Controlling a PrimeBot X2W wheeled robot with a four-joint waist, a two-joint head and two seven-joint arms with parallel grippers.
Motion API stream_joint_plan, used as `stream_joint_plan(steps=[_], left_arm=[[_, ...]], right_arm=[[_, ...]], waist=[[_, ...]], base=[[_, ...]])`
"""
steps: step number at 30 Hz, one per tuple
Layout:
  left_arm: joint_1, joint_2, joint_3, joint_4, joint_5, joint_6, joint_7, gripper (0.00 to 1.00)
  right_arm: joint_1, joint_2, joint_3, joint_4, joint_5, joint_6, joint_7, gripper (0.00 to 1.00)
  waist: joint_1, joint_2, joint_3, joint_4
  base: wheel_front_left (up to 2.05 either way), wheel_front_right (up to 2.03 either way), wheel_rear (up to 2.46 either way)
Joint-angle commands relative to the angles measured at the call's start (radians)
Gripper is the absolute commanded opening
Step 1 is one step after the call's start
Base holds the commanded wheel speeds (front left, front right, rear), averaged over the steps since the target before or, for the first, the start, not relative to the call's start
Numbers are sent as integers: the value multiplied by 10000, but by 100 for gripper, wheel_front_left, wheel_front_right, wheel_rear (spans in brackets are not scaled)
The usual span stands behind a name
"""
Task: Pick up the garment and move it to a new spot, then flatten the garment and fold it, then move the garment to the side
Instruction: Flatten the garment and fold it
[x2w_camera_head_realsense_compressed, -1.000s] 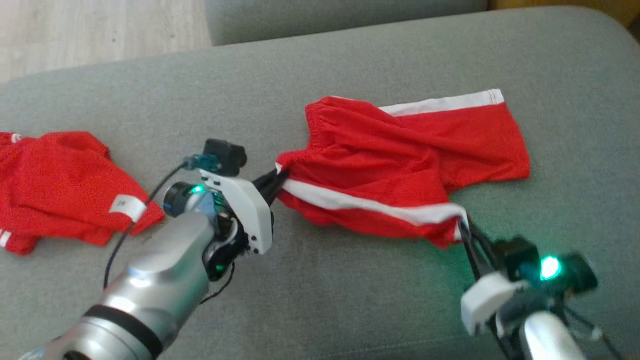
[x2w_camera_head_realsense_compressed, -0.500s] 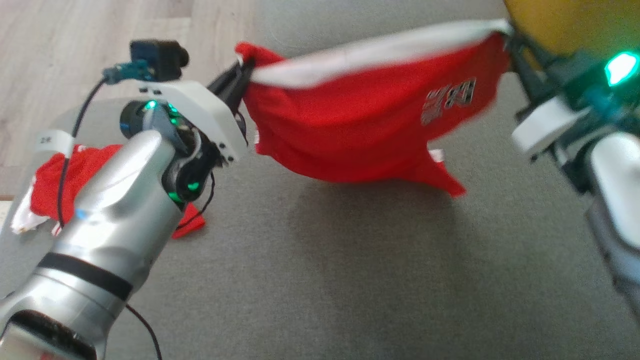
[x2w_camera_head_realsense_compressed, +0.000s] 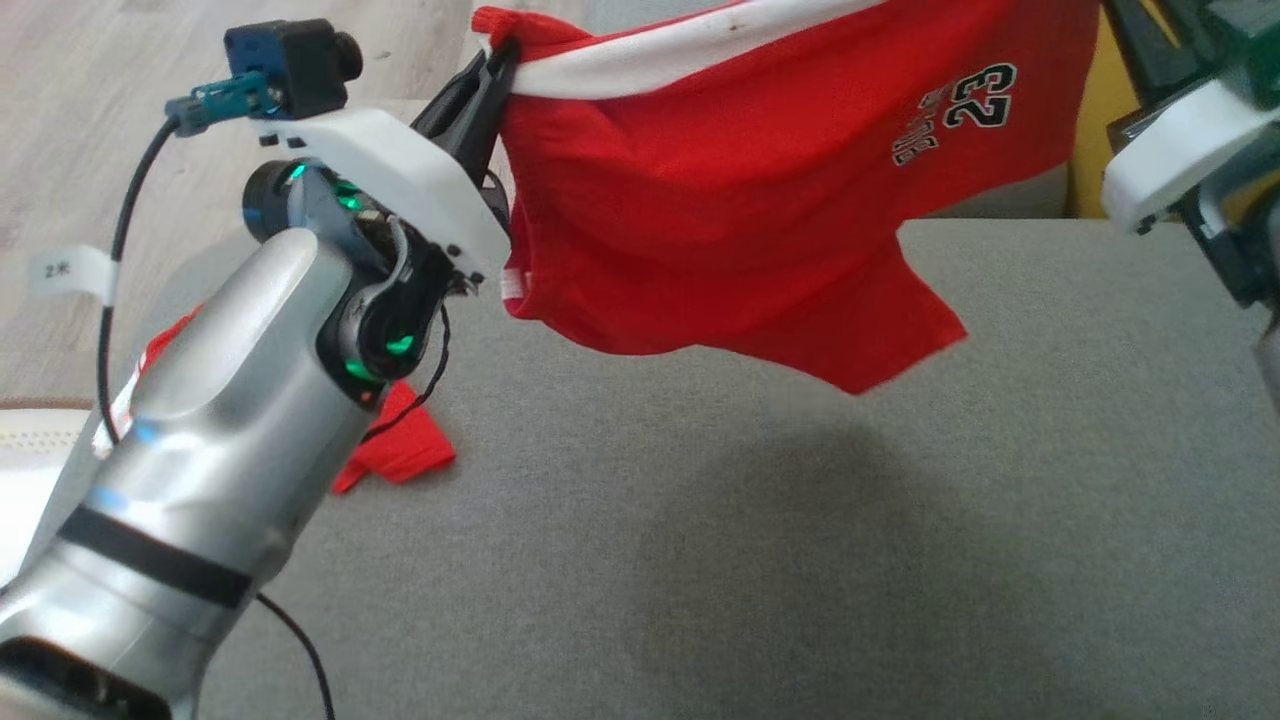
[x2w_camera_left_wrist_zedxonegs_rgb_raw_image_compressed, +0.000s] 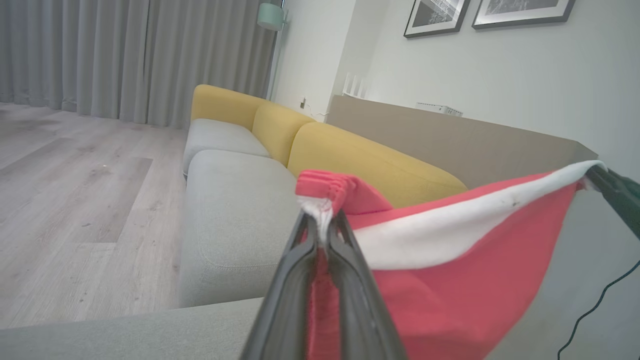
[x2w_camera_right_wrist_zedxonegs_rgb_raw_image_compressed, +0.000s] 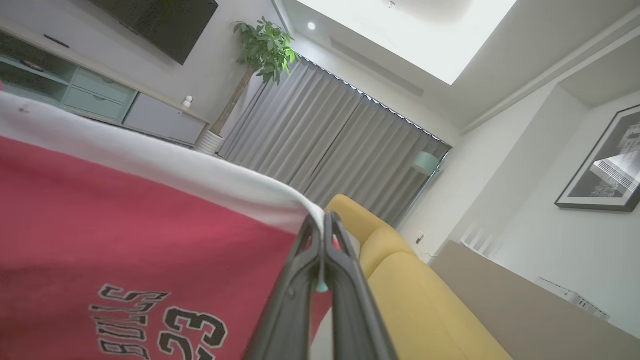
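While the red garment (x2w_camera_head_realsense_compressed: 740, 200) hangs in the air above the grey sofa seat (x2w_camera_head_realsense_compressed: 800, 520), the robot is on the first step: taking it to a new spot. The left gripper (x2w_camera_head_realsense_compressed: 500, 60) is squeezed tight on the left end of its white stripe (x2w_camera_head_realsense_compressed: 700, 40), and the right gripper (x2w_camera_right_wrist_zedxonegs_rgb_raw_image_compressed: 324, 222) is pinched on the right end. The cloth sags between them. Next, I think, both arms must come down together and lay it flat on the seat.
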Motion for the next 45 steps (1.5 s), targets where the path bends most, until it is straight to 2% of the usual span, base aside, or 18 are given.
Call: stream_joint_plan(steps=[1, 7, 12, 16, 20, 24, 26, 29, 32, 37, 41, 45], left_arm=[[-379, 556, 406, -540, 11, 164, 108, 0], [-145, 1261, 343, -1701, -1, 627, 820, 0], [-282, 1661, 259, -1998, 47, 693, 1313, 0], [-1060, 1933, 206, -1681, 222, 545, 1849, 0], [-2599, 2037, 492, -778, 462, 229, 2011, 0], [-4569, 1788, 777, 692, 945, -174, 1553, 0], [-5581, 1537, 1060, 1500, 1140, -193, 992, 0], [-6899, 1118, 1421, 2561, 1380, -287, -61, 0], [-7697, 728, 1698, 3467, 1525, -364, -1197, 0], [-7956, 29, 1857, 4556, 1459, -948, -1888, 0], [-7461, -384, 1681, 5152, 1525, -1515, -2025, 0], [-6472, -713, 1563, 5602, 1528, -1886, -2090, 0]], right_arm=[[66, -226, 10, -543, 206, -9, 301, 0], [538, -463, -42, -1712, 737, -9, 1553, 0], [227, -480, 67, -1960, 936, -9, 2124, 0], [-974, -357, 472, -1445, 1090, -9, 2408, 0], [-3123, 19, 1079, -309, 975, -9, 2205, 0], [-5642, 728, 1261, 1578, 404, -9, 1226, 0], [-6835, 1188, 958, 2628, -233, -9, 355, 0], [-8235, 1936, -38, 4091, -1363, -9, -957, 0], [-8942, 2581, -1187, 5163, -2504, -9, -2091, 0], [-9057, 3367, -2756, 6187, -3956, -9, -3158, 0], [-8430, 3681, -3431, 6699, -4661, -9, -3392, 0], [-7235, 3921, -3582, 7151, -5062, -9, -3470, 0]], waist=[[0, -1, 13, 34], [0, -1, 390, -36], [0, -1, 981, -236], [0, -1, 2256, -530], [0, -1, 3980, -877], [0, -1, 5292, -1110], [0, -1, 5730, -1227], [0, -1, 6095, -1328], [0, -1, 6131, -1370], [0, -1, 6281, -1286], [0, -1, 6458, -1144], [0, -1, 6423, -964]], base=[[0, 0, 0], [0, 0, 0], [0, 0, 0], [0, 0, 0], [0, 0, 0], [0, 0, 0], [0, 0, 0], [0, 0, 0], [0, 0, 0], [0, 0, 0], [0, 0, 0], [0, 0, 0]])
